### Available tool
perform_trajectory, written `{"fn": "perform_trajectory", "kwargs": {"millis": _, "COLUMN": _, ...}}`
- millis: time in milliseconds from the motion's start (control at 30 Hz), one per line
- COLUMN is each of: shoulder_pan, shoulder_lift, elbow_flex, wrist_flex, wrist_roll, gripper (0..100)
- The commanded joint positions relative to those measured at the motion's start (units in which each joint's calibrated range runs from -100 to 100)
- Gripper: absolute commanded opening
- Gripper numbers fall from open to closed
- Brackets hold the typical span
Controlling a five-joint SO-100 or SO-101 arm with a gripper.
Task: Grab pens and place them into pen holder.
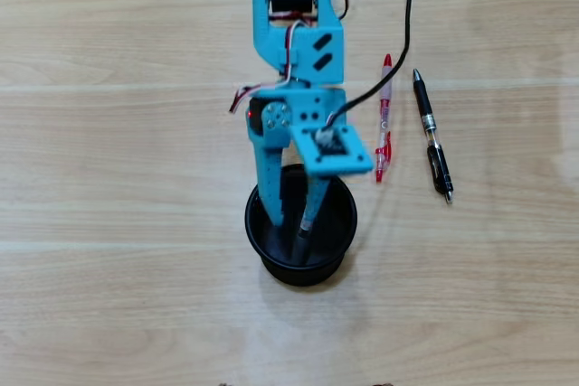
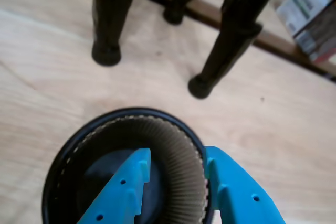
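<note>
- No brand or writing can be read; a printed box (image 2: 310, 14) at the wrist view's top right is too blurred.
- Overhead, the blue arm (image 1: 298, 51) reaches down the frame, its end effector (image 1: 289, 223) over the black mesh pen holder (image 1: 339, 237) on the wooden table (image 1: 109, 178).
- Its fingers stand apart; both fingertips are over the cup's opening.
- A dark slim object (image 1: 304, 228), perhaps a pen, leans in the cup by the right finger's tip; whether it is gripped cannot be told.
- A red pen (image 1: 384, 119) and a black pen (image 1: 432, 133) lie right of the arm.

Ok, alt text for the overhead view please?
A blue robot arm's hand reaches down over a round black pen holder on a wooden table. A red pen and a black pen lie right of the arm.
</note>
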Motion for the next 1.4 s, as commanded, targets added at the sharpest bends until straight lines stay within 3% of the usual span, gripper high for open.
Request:
{"fn": "perform_trajectory", "kwargs": {"millis": 0, "shoulder_pan": 1.78, "shoulder_lift": -11.13, "elbow_flex": -1.34, "wrist_flex": 8.51, "wrist_roll": 1.95, "gripper": 12}}
{"fn": "perform_trajectory", "kwargs": {"millis": 367, "shoulder_pan": 3.8, "shoulder_lift": -23.98, "elbow_flex": -0.8, "wrist_flex": 59.91, "wrist_roll": 15.18, "gripper": 12}}
{"fn": "perform_trajectory", "kwargs": {"millis": 467, "shoulder_pan": 3.31, "shoulder_lift": -21.36, "elbow_flex": 3.55, "wrist_flex": 66.96, "wrist_roll": 17.22, "gripper": 12}}
{"fn": "perform_trajectory", "kwargs": {"millis": 700, "shoulder_pan": 2.27, "shoulder_lift": -9.69, "elbow_flex": 16.86, "wrist_flex": 60.94, "wrist_roll": 17.11, "gripper": 13}}
{"fn": "perform_trajectory", "kwargs": {"millis": 1033, "shoulder_pan": -2.33, "shoulder_lift": -1.24, "elbow_flex": 18.12, "wrist_flex": 51.92, "wrist_roll": 16.59, "gripper": 13}}
{"fn": "perform_trajectory", "kwargs": {"millis": 1367, "shoulder_pan": -2.33, "shoulder_lift": -1.32, "elbow_flex": 18.58, "wrist_flex": 46.76, "wrist_roll": 10.89, "gripper": 13}}
